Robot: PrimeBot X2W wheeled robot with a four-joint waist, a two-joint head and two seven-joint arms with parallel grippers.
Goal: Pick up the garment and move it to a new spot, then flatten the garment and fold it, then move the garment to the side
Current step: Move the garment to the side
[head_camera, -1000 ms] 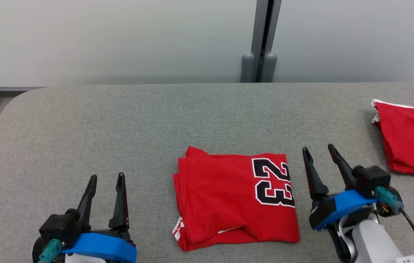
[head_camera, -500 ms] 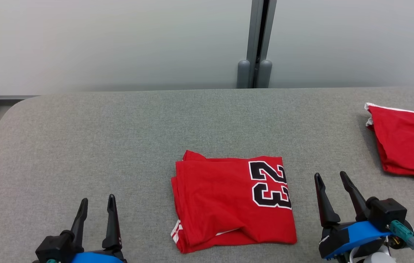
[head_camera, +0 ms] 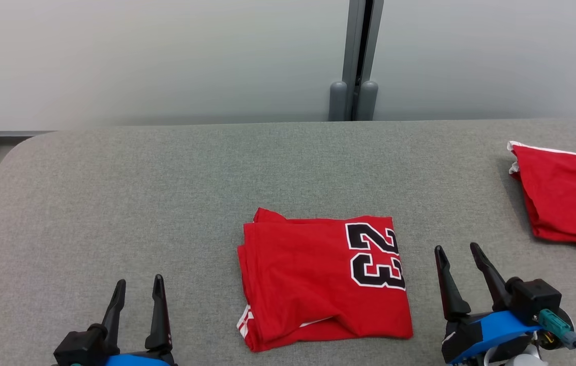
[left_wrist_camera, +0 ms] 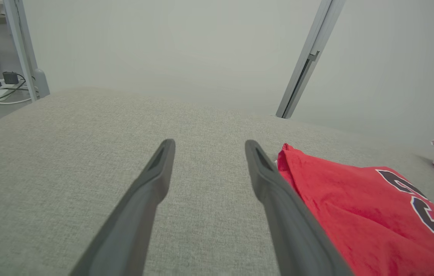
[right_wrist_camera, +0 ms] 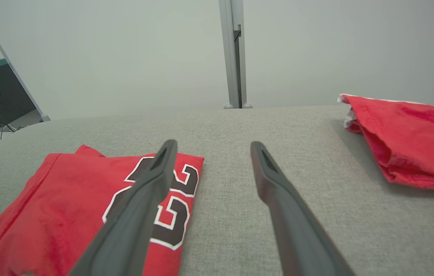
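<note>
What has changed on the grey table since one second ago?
Both the left gripper and the right gripper drew back toward the robot; the head view also shifted slightly. Nothing was taken or released: both stayed open and empty. The folded red jersey with the black number 23 and the other red garment on the grey fabric table lie unchanged.

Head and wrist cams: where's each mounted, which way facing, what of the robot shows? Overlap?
Head view: on the head, looking forward and down at the grey table; folded red shirt centred, left jaws lower left, right jaws lower right, both open.
Left wrist view: on the left wrist, looking along its own jaws toward the wall; shirt at right.
Right wrist view: on the right wrist, along its own jaws; shirt at left, second red garment at right.
Shared: all three show the shirt and the table.
</note>
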